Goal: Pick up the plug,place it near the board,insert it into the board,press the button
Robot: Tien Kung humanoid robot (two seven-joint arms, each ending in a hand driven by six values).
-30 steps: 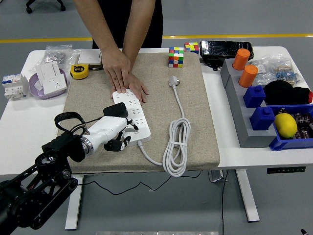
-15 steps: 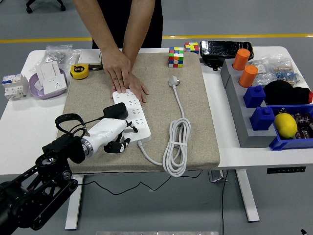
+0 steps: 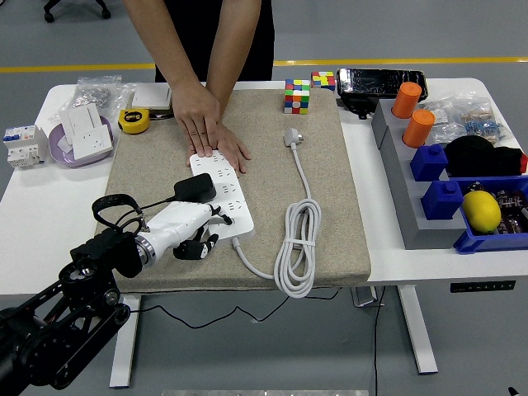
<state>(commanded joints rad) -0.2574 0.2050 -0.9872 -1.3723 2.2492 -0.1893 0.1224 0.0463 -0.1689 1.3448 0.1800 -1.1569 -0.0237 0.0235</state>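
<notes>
A white power strip [image 3: 223,188] lies on the beige mat [image 3: 338,190]. A black plug [image 3: 195,187] sits in its left side, its black cable running back to my arm. My left hand [image 3: 197,240], white with black fingers, presses a fingertip on the strip's near end with the other fingers curled and nothing in them. A person's two hands [image 3: 200,118] press flat on the strip's far end. The strip's own white plug [image 3: 292,136] and coiled cord [image 3: 298,247] lie to the right. My right arm is out of view.
Two Rubik's cubes [image 3: 297,95] stand at the mat's far edge. A yellow tape measure [image 3: 134,120], a purple bowl [image 3: 81,140] and a circuit breaker [image 3: 23,144] sit at the left. At the right, a grey rack carries orange cups [image 3: 418,128], blue bins and a lemon [image 3: 482,210].
My left hand has moved down slightly, onto the strip. The black plug, the strip and the person's hands have stayed put.
</notes>
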